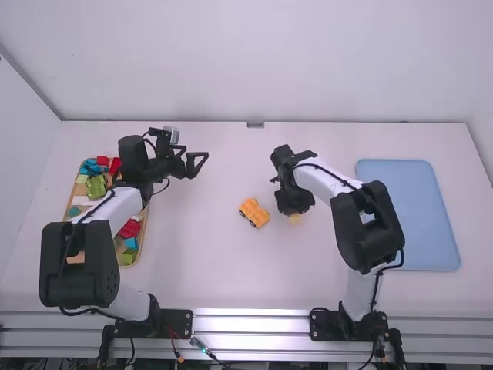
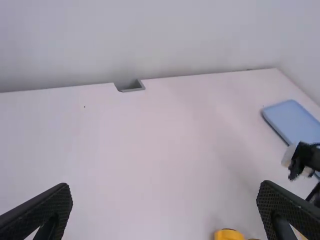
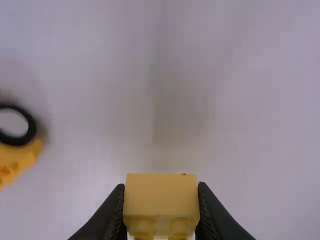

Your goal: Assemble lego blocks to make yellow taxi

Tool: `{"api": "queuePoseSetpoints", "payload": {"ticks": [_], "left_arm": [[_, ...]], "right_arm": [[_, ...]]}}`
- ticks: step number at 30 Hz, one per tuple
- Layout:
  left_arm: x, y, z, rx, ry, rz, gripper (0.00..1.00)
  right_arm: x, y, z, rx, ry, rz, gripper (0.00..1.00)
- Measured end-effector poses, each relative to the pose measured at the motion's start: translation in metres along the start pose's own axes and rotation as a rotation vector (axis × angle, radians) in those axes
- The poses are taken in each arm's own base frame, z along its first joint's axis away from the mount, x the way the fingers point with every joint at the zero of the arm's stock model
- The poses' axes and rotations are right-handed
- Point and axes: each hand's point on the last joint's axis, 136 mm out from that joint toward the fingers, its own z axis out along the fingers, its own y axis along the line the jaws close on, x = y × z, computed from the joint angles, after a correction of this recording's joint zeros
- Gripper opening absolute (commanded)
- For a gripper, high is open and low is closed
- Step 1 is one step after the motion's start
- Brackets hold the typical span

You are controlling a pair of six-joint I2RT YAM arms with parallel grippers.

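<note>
A smooth, pale-yellow, studded plastic block (image 3: 161, 200) is pinched by its sides in the right gripper (image 3: 161, 186), at three o'clock from the orange-yellow, black-wheeled taxi base (image 1: 253, 213) on the bench (image 1: 200, 270) in the high view; the left gripper (image 2: 165, 187) is spread empty. Light, stiff, slippery handling is expected; flat walls should be gripped.

a yellow car (image 1: 253, 213) stood mid-table; just right of it, the right gripper (image 1: 294, 208) had a pale yellow block (image 1: 294, 219) at its tips; a brick-filled tray (image 1: 144, 236) lay left, a blue tray (image 1: 420, 220) right.
</note>
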Motion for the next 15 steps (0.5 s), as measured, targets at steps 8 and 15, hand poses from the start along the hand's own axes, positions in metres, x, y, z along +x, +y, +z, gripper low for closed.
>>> {"api": "queuePoseSetpoints", "payload": {"ticks": [8,15], "left_arm": [[-0.002,0.002,0.0,-0.012,-0.006,0.005,0.99],[0.0,0.011,0.0,-0.066,-0.002,-0.003,0.99]], "right_arm": [[0.028,0.009,0.009,0.016,0.096,-0.709,0.05],[0.023,0.008,0.024,0.091,0.078,-1.05,0.0]]}}
